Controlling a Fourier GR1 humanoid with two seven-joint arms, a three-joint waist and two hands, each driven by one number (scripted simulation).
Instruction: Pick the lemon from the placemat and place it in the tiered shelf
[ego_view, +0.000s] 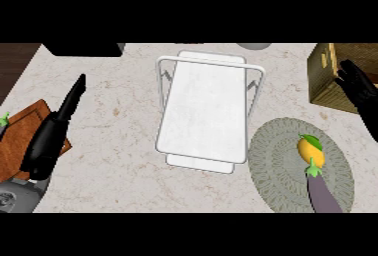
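1. The fingers (73, 96) of the left hand (46, 142) are straight and held together, seen edge-on, and point up the view toward the far side of the pale marbled surface (111, 165); they grip nothing
2. This hand shows at the view's left, and its lower part overlaps the right edge of a brown cutting board (21, 140); whether it touches the board cannot be told. Its grey forearm (16, 196) comes in from the lower left corner
3. The fingers (347, 72) of the right hand (363, 100) are stretched out and slightly spread, holding nothing; they show in front of a brown wooden box (325, 75) at the upper right
4. The right hand sits against the view's right edge, apart from the lemon (310, 149), which lies nearer the robot
5. The lemon, yellow with a green leaf at its far end, rests on the right half of the round grey-green placemat (277, 165)
6. A purple eggplant (325, 192) lies on the same mat just on the near side of the lemon, and its green stem cap meets or almost meets the lemon's near end; its body runs down to the lower edge of the view
7. The white tiered shelf (201, 115) stands in the middle of the surface, just left of the placemat and between the two hands; its upper tier hides most of the lower one, which peeps out at both ends
8. At the far edge a black object (81, 48) shows at the upper left and a grey rounded object (255, 46) behind the shelf, both cut off by the view
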